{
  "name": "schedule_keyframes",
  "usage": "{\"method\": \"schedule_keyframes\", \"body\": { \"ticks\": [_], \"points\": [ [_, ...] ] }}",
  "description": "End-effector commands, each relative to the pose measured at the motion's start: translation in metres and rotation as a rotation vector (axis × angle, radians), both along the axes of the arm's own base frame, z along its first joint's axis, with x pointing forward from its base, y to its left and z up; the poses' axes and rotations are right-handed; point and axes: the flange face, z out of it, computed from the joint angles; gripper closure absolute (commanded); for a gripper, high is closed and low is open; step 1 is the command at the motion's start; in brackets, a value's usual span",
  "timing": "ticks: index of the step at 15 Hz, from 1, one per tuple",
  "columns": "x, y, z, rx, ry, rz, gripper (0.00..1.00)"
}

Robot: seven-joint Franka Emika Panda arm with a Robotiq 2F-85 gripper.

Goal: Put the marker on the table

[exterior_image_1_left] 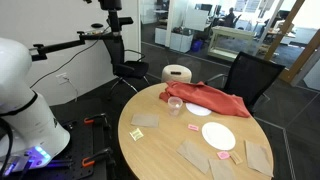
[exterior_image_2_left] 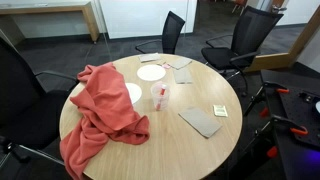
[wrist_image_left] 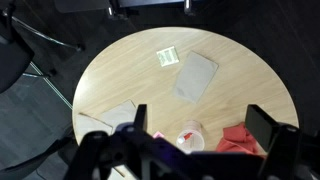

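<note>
The marker is a short red-orange stick standing inside the small clear cup on the round tan table. In an exterior view the marker leans in the cup near the table's middle. The cup also shows in an exterior view. My gripper is open and empty, high above the table, with the cup below and between its two dark fingers. The gripper shows in one exterior view.
A red cloth lies beside the cup and hangs over the table edge. White plates, grey napkins, a pale yellow packet and pink scraps lie on the table. Black chairs stand around it.
</note>
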Motion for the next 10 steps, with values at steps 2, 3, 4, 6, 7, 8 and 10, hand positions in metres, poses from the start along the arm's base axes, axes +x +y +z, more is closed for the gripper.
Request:
{"method": "schedule_keyframes", "body": {
  "ticks": [2, 3, 4, 6, 7, 8, 10],
  "points": [
    [0.0, 0.0, 0.0, 0.0, 0.001, 0.0, 0.0],
    [0.0, 0.0, 0.0, 0.0, 0.001, 0.0, 0.0],
    [0.0, 0.0, 0.0, 0.0, 0.001, 0.0, 0.0],
    [0.0, 0.0, 0.0, 0.0, 0.001, 0.0, 0.0],
    [0.0, 0.0, 0.0, 0.0, 0.001, 0.0, 0.0],
    [0.004, 0.0, 0.0, 0.002, -0.004, -0.013, 0.0],
    [0.015, -0.002, 0.001, 0.02, -0.027, -0.064, 0.0]
  ]
}}
